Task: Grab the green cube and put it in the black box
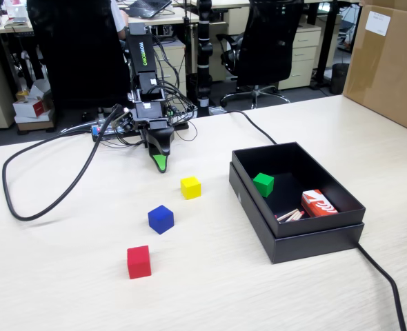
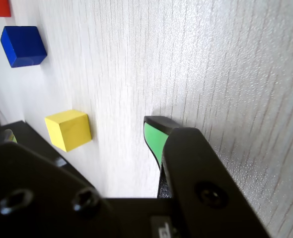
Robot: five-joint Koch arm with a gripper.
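Green cube (image 1: 263,184), bright and plain-faced, sits inside the black box (image 1: 314,238); gripper (image 1: 161,164) points at the table, finger spread indeterminable.

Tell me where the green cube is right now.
In the fixed view the green cube sits inside the black box, toward its left wall, left of a red-and-white packet.

Bright even office light, soft shadows; wrist view's near parts blurred
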